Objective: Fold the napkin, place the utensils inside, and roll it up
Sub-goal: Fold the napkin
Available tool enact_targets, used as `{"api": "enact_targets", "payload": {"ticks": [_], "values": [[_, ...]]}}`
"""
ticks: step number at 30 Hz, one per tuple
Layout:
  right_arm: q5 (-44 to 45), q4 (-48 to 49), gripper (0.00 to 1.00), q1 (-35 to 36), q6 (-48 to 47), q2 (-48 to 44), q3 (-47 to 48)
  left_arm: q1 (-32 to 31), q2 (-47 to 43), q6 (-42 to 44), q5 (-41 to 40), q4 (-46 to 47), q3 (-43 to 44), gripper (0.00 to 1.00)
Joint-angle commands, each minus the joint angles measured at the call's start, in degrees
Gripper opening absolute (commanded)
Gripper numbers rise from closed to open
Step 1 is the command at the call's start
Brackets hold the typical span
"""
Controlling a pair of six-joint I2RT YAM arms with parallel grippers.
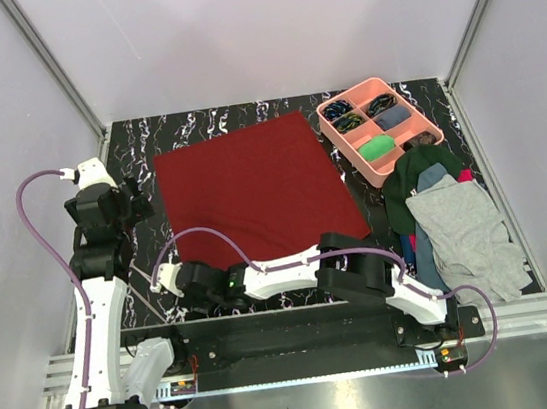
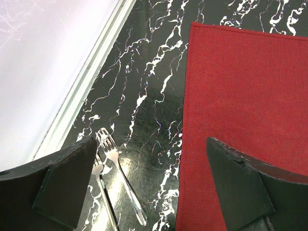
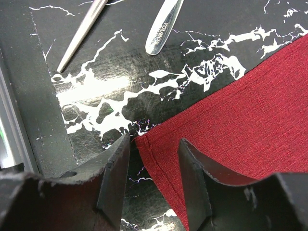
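While our right pincer (image 3: 154, 142) straddles the napkin (image 3: 240, 110) corner half-spread, pinching nothing yet, we judge the fold barely begun: next, close between the tips and lift.

Black marbled tabletop (image 1: 203, 128) w/ white veins. Far right: pink compartment tray (image 1: 349, 95) holding green item (image 1: 377, 148), grey item (image 1: 393, 118) & dark bands. Just beside it, nearer front: clothes pile (image 1: 458, 226), grey garment atop green & blue.
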Motion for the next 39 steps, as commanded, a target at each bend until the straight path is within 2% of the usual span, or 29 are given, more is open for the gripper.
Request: {"api": "enact_targets", "payload": {"ticks": [1,6,8,13,16,18,24,28,34,39], "values": [[0.59,-2.06,0.51,0.11,-0.69,-0.94,-1.2,0.18,-0.32,-0.59,1.05,3.06,-0.52,0.99],[-0.3,-3.63,0.47,-0.06,0.19,0.81,-0.15,0.18,-0.23,-0.59,1.05,3.15,-0.52,0.99],[-0.21,-4.87,0.43,-0.15,0.72,1.43,0.29,0.18,-0.41,-0.59,1.05,3.06,-0.61,0.99],[-1.79,-8.04,0.2,-0.41,3.08,2.92,0.56,0.09,-0.67,-0.59,1.05,3.06,-0.61,0.99],[-3.72,-8.3,0.12,-0.68,4.32,3.01,0.29,0.27,-0.76,-0.59,0.96,3.06,-0.61,0.99],[-5.64,-8.57,0.0,-0.59,4.5,3.1,0.81,0.18,-0.76,-0.67,0.87,3.06,-0.61,0.99],[-15.3,-7.78,0.0,-0.5,6.96,1.0,3.1,0.18,-0.93,-0.67,0.69,3.06,-0.61,0.99],[-17.96,-5.67,0.0,-0.59,11.0,-1.29,2.75,0.18,-1.2,-0.67,0.26,3.06,-0.61,0.99],[-7.43,-0.4,0.0,-1.55,10.91,-7.88,-4.44,0.18,-1.37,-0.59,-0.1,3.15,-0.61,0.99],[-6.1,3.29,0.0,-8.48,11.88,-13.42,-11.13,0.09,-1.37,-0.76,-0.01,3.15,-0.52,0.99]]}}
